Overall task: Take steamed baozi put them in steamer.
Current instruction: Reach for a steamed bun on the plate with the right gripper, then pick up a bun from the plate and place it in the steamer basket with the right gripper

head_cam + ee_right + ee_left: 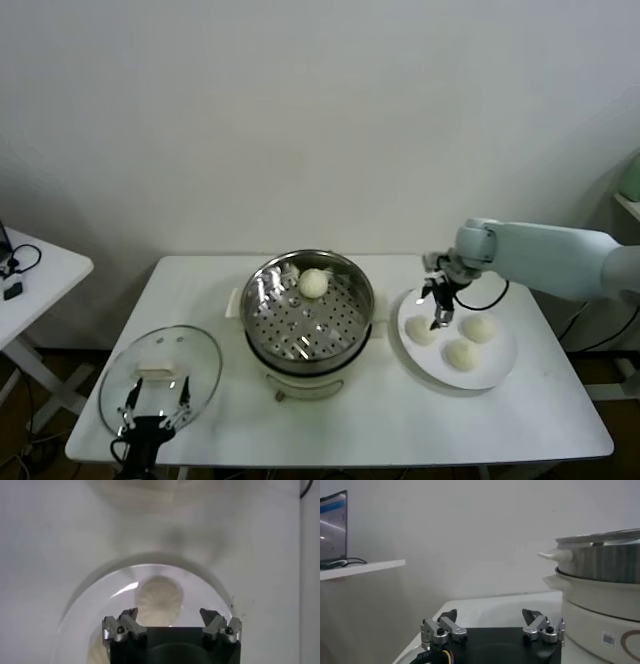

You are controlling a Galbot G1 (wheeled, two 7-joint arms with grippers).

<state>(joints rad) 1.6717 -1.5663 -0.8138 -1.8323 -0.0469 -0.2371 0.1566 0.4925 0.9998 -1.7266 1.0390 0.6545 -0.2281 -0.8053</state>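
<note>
The steamer [310,312], a shiny steel pot on a white base, stands mid-table with one baozi [313,283] on its perforated floor. To its right, three more baozi [421,330] [478,327] [461,354] lie on a white plate [497,366]. My right gripper [440,306] hangs open just above the plate's baozi nearest the steamer. In the right wrist view that baozi [159,599] lies below and between the spread fingers of the right gripper [169,615], untouched. My left gripper [155,415] is parked open at the table's front left; the left wrist view shows the left gripper [490,616] empty beside the steamer [605,580].
A round glass lid [203,362] lies flat on the table left of the steamer, under the left gripper. A small white side table [40,270] with cables stands farther left. The wall is close behind the table.
</note>
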